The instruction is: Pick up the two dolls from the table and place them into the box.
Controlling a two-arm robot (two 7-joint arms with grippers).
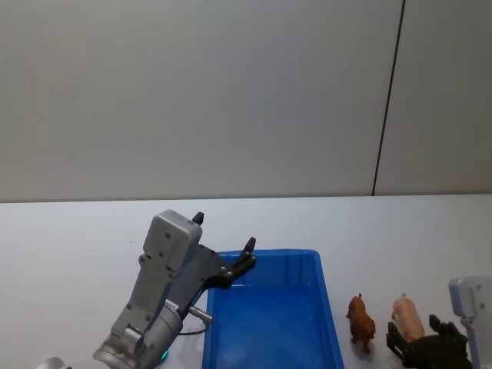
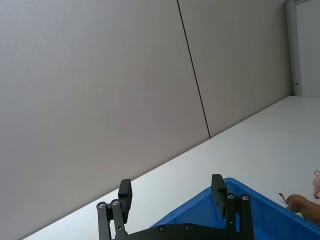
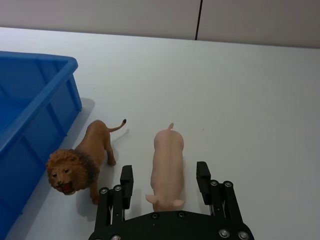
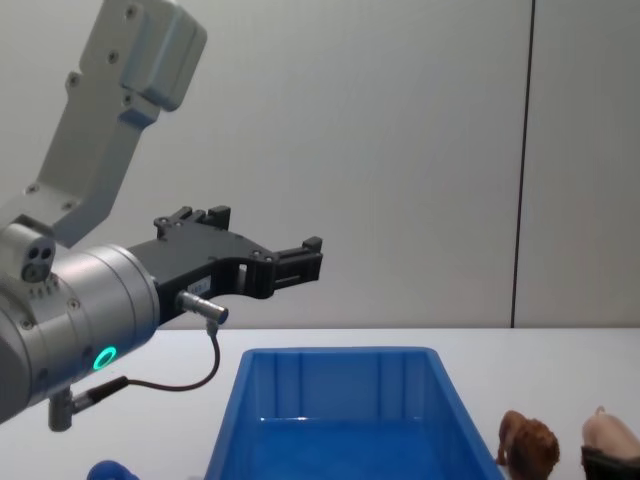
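Observation:
The pale pink pig doll (image 3: 167, 165) lies on the white table between the spread fingers (image 3: 126, 178) of my right gripper (image 3: 165, 176), which is open and straddles its head end without closing on it. The reddish-brown lion-like doll (image 3: 80, 160) stands just beside it, between the pig and the blue box (image 3: 30, 100). In the head view the brown doll (image 1: 360, 319) and the pig (image 1: 407, 317) sit right of the box (image 1: 327, 307), with the right gripper (image 1: 427, 344) low at the pig. My left gripper (image 1: 224, 231) hangs open and empty above the box's far left corner.
The white table (image 1: 77, 231) stretches bare behind the box. A grey wall with a dark vertical seam (image 1: 388, 100) rises behind the table. The left arm's grey body (image 4: 70, 320) looms at the left of the chest view.

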